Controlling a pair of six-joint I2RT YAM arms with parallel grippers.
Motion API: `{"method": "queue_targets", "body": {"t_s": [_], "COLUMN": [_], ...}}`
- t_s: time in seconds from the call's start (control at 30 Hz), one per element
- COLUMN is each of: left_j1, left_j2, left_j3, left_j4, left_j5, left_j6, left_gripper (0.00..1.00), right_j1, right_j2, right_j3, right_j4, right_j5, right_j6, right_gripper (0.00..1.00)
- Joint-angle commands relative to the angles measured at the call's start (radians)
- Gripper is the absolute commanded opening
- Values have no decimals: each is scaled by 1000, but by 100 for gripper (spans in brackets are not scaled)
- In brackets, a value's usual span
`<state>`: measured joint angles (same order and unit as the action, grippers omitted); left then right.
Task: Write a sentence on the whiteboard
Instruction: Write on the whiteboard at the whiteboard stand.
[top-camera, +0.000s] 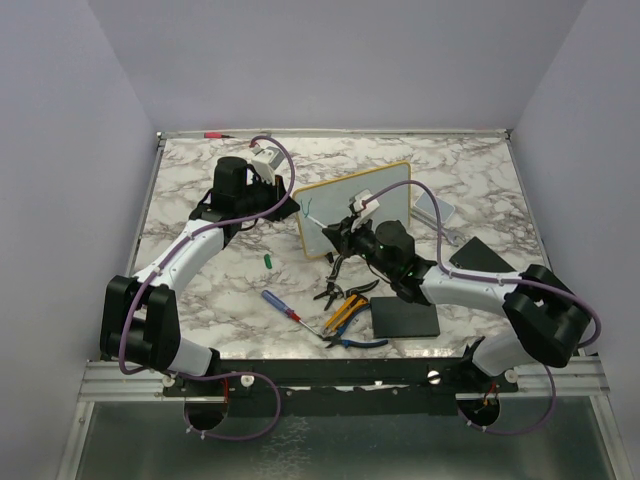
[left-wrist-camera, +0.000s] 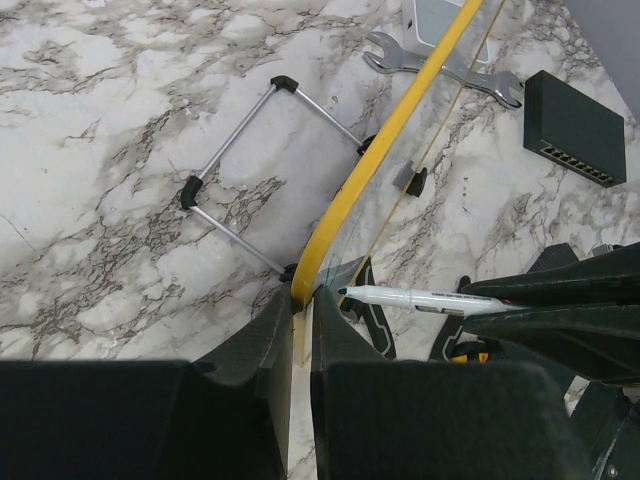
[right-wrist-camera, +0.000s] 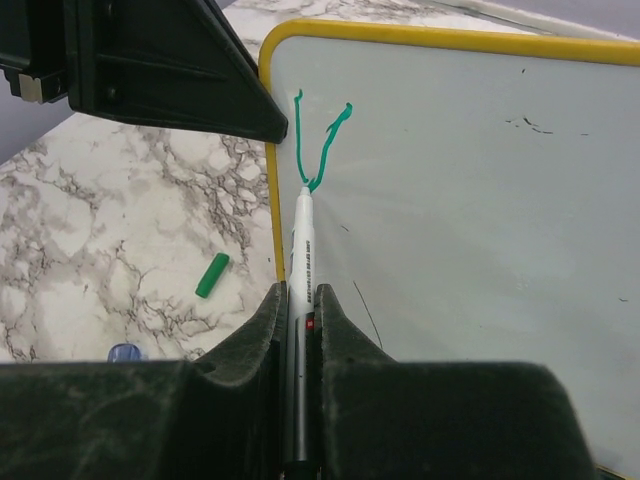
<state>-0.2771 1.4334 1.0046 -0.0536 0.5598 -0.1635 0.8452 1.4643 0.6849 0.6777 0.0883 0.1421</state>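
A green cap (top-camera: 268, 259) is seen lying alone on the marble table (top-camera: 220, 300). A blue-handled screwdriver (top-camera: 280, 304), yellow-handled pliers (top-camera: 343, 312) and blue-handled pliers (top-camera: 358, 343) are clustered just beside a flat black pad (top-camera: 405, 319). A wrench (left-wrist-camera: 392, 56) is laid near a black box (left-wrist-camera: 575, 128).

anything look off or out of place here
The green marker cap lies loose on the table, left of the whiteboard. Its upper right carries faint dark smudges. Nothing looks spilled or broken.
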Motion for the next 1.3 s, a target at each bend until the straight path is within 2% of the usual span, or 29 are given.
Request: {"method": "queue_targets", "body": {"t_s": [0.0,0.37,1.27], "left_j1": [-2,-2,-2], "left_j2": [-18,-19,-28], "left_j3": [19,19,19], "left_j4": [-3,-2,-2], "left_j5": [-31,-28,-31], "left_j6": [9,9,10], "left_gripper": [5,4,4], "right_j1": [8,8,14], "right_j2": [29,43,37], "right_j3": [34,32,-66], "right_j4": [-8,21,-52], "right_j5": [23,61,48], "right_j6": [3,-2,89], "right_gripper": [1,1,1]}}
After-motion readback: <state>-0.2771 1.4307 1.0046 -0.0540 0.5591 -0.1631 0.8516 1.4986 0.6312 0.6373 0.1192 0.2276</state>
